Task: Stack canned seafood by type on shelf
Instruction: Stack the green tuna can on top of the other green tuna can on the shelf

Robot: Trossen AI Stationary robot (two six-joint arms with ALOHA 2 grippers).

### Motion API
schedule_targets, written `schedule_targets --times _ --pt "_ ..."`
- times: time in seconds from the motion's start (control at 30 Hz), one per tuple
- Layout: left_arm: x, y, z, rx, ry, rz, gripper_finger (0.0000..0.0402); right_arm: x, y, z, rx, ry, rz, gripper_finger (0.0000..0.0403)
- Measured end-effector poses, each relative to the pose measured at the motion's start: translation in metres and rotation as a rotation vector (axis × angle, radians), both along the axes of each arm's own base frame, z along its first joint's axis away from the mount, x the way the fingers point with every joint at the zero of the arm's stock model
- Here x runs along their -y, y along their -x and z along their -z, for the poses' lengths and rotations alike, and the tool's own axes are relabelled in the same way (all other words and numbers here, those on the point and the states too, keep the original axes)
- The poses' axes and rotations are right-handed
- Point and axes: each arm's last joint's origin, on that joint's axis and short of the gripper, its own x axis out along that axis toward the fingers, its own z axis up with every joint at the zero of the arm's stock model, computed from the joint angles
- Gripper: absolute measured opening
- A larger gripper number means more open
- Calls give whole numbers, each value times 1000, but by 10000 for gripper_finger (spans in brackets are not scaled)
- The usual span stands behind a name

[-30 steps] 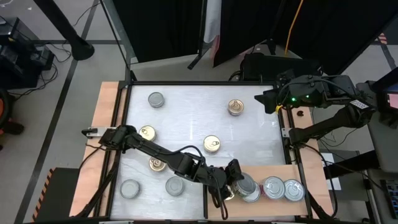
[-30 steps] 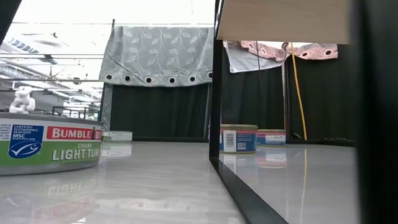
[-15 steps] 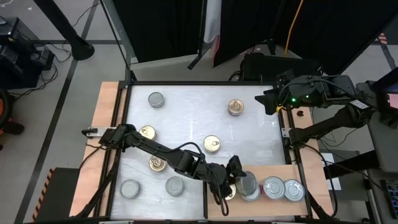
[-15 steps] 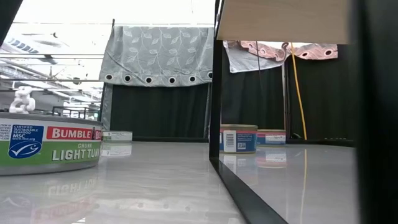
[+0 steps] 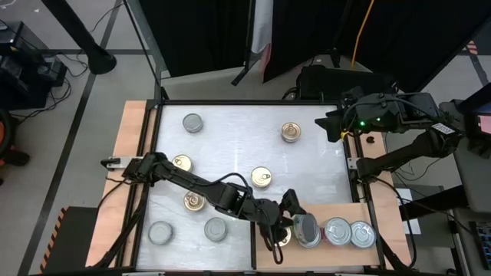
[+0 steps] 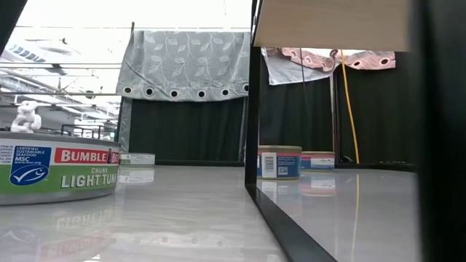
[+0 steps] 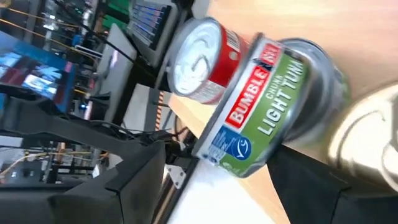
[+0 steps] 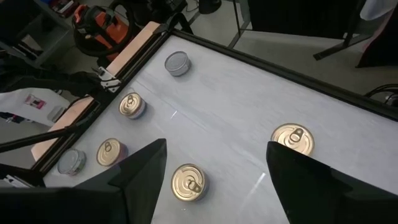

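My left gripper (image 5: 299, 227) reaches onto the shelf (image 5: 383, 215), the light-brown board at the near right, and is part open at a green-labelled tin (image 7: 261, 112) with a silver top (image 5: 305, 228). This tin tilts over another silver tin (image 7: 320, 74). Beside them on the shelf stand a red-labelled tin (image 7: 199, 59), another silver-topped tin (image 5: 337, 231) (image 5: 362, 234) and a gold-coloured tin (image 7: 367, 143). Several more tins, gold-topped (image 5: 261, 178) and silver-topped (image 5: 192, 123), rest flat on the white table. My right gripper (image 5: 331, 124) waits open at the far right edge. My left gripper no longer pinches the green-labelled tin. The fingers come nearly level from the table's left. The tin is tilted, its silver top turned partly sideways. I cannot tell whether its far edge rests on the tin beneath.
Loose tins lie over the table: gold-topped ones (image 5: 291, 132) (image 5: 182, 162) (image 5: 194, 202) and silver-topped ones (image 5: 160, 231) (image 5: 215, 228). A black frame bar (image 5: 254, 245) borders the shelf's left end. In the low view a green tin (image 6: 58, 167) stands close.
My left gripper has turned slightly at the shelf's left end. The tin it has let go has tipped from lying flat to tilted, so its silver top now looks narrower and darker. The right arm has kept still.
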Motion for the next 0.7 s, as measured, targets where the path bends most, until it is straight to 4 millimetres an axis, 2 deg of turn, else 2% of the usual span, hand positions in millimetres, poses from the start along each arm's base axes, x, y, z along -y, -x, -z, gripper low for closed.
schedule_targets --times 0.7 --pt "-4 0 -3 -40 89 60 279 0 0 0 -5 -2 -3 267"
